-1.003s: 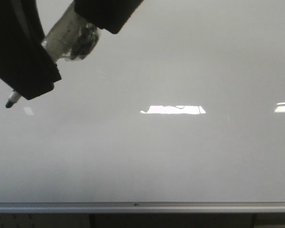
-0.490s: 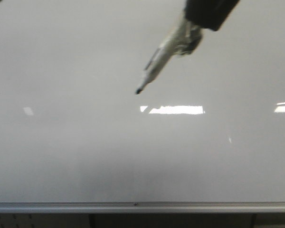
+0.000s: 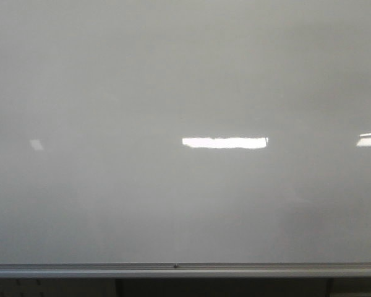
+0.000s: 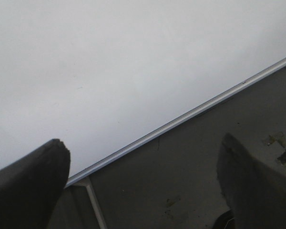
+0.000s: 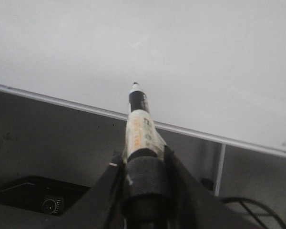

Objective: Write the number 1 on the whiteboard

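**No stroke on the board yet**

Nothing written: large glossy off-white whiteboard [image 3: 185, 204] with silver aluminium frame edge, blank across the front view, only bright light reflections. No number 1 visible anywhere. Right gripper [image 5: 142, 183] pinching a white-and-black marker pen [image 5: 139, 129], tip aimed at the board from off its edge. Left gripper [image 4: 143, 186] spread wide, holding nothing, near the frame. Whole stroke left to do, by the look of it.

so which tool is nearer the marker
Right. The right tool is shut around the marker. The left tool is open and empty, facing the whiteboard edge, with no marker in its view.
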Available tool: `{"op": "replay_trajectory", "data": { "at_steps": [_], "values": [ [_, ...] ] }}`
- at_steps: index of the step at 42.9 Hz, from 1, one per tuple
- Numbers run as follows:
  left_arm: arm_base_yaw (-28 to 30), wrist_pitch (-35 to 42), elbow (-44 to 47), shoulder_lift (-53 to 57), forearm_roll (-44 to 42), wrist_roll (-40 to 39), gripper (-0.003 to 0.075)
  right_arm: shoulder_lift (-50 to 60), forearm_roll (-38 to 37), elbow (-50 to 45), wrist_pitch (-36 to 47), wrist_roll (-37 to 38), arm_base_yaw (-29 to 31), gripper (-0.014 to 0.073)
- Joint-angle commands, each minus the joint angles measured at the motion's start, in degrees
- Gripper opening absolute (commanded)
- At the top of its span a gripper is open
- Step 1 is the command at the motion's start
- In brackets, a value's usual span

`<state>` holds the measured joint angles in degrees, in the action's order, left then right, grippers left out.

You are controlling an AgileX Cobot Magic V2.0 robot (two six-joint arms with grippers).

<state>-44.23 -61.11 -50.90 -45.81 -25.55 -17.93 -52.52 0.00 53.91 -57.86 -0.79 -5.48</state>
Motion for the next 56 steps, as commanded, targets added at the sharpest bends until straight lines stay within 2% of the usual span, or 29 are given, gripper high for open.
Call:
{"op": "replay_trajectory", "data": {
  "at_steps": [1, 9, 18, 20, 25, 33, 43, 56],
  "values": [
    [1.3, 2.1, -1.5, 0.3, -2.3, -2.5, 0.0605, 4.0, -0.4, -3.7, 5.4, 1.9, 4.7, -0.0077],
    [11.0, 2.1, -1.0, 0.2, 0.8, -2.7, 0.0589, 8.9, 3.6, -10.1, 7.5, 1.9, 7.0, -0.0077],
    [25.6, 2.6, 1.1, 0.2, 19.9, 13.0, 0.0475, 9.5, 3.8, -12.1, 10.6, 1.9, 7.0, -0.0077],
    [28.5, 2.8, 1.1, 0.3, 22.7, 14.6, 0.0456, 9.5, 3.8, -12.1, 11.9, 1.9, 7.0, -0.0077],
    [32.9, 2.5, 1.1, 0.3, 28.4, 20.5, 0.0426, 9.5, 3.8, -12.1, 16.0, 1.9, 7.0, -0.0077],
    [34.1, 3.9, 1.1, 0.3, 28.1, 20.9, 0.0383, 5.7, 3.8, -10.3, 20.2, 2.0, 7.0, -0.0077],
    [34.1, 4.0, 1.1, 0.3, 28.1, 20.9, 0.0313, -5.8, 3.8, -1.5, 20.8, 2.1, 7.0, -0.0077],
    [34.1, 4.0, 1.1, 0.3, 28.1, 20.9, 0.0251, -12.8, 3.8, 6.7, 23.5, 2.1, 7.9, -0.0077]
  ]
}}
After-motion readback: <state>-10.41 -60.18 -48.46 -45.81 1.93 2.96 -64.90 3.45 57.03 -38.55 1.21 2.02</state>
